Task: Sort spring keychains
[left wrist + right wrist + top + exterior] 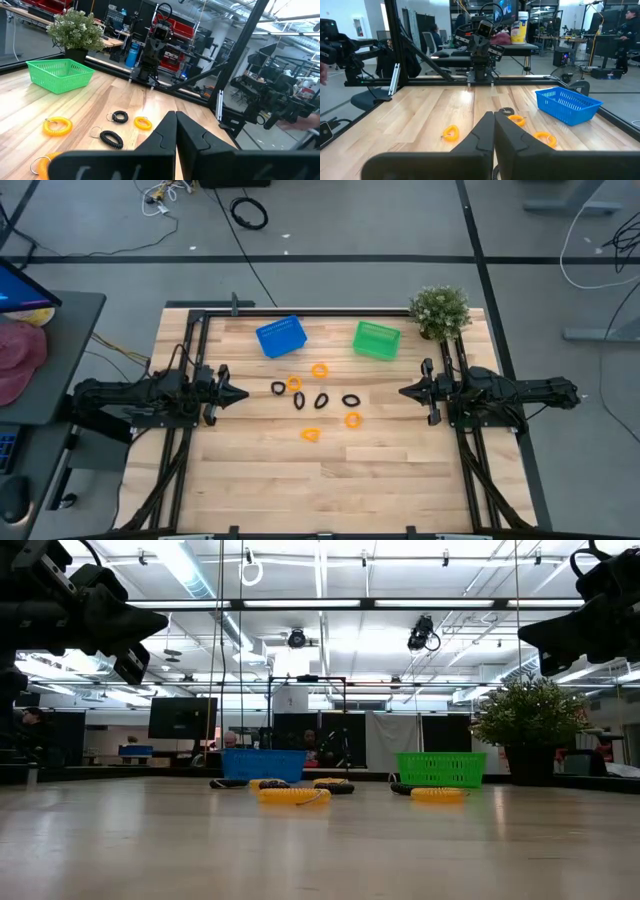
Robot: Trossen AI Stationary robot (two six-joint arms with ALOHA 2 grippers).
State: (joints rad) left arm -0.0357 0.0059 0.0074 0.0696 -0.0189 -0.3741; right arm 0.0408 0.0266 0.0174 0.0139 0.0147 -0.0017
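Several spring keychains lie flat mid-table: orange ones (319, 370) (353, 420) (311, 434) and black ones (299, 400) (350, 400) among them. Behind them a blue basket (281, 336) and a green basket (376, 340) stand on the table. My left gripper (243, 393) hovers shut and level at the table's left, pointing at the keychains. My right gripper (404, 391) hovers shut and level at the right, facing it. In the wrist views both pairs of fingers, left (176, 116) and right (494, 116), meet with nothing between them.
A potted plant (440, 310) stands at the table's far right corner, beside the green basket. Dark rails (190, 350) run along the left, right and far edges. The near half of the wooden table (330, 490) is bare board.
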